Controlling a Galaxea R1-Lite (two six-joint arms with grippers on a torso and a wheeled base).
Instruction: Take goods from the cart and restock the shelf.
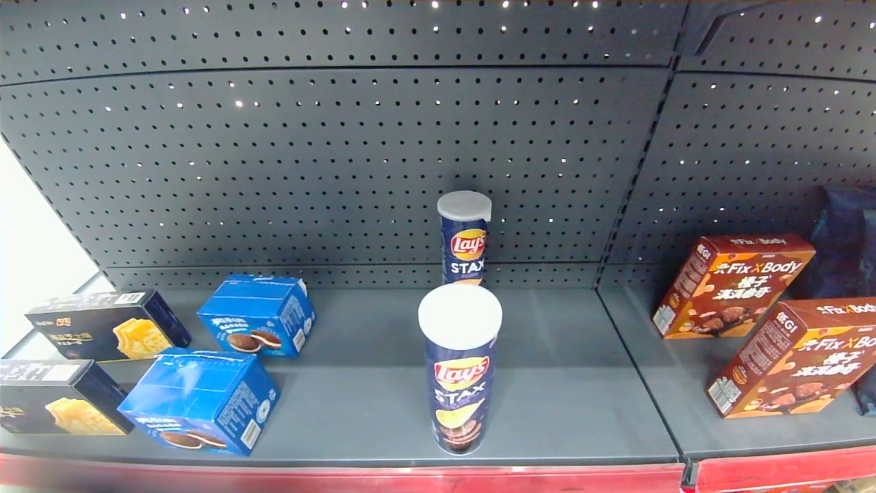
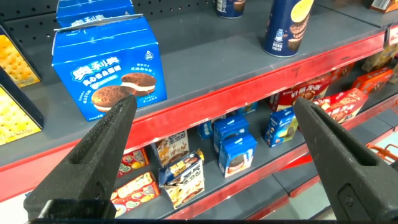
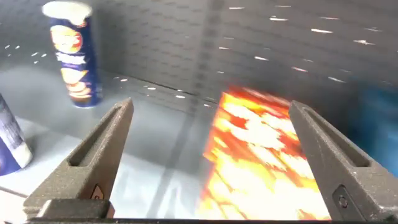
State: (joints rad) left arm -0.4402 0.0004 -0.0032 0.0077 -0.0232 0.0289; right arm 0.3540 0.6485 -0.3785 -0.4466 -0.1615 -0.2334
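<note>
Left jaws and right jaws both spread wide, empty; brown box [image 3: 261, 155] lies just ahead between the right jaws, upright chip can [image 3: 74, 53] beyond one side, blue box [image 2: 109, 65] on shelf [image 2: 205, 56] ahead of left jaws.

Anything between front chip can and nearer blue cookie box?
Head view: bare grey metal shelf between front white-lidded dark-blue chip can and nearer blue cardboard cookie box.

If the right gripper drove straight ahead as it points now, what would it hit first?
Most likely the orange-brown box on the shelf, which lies ahead between the open fingers of the right gripper, a little off centre. Depth is unclear there.
</note>
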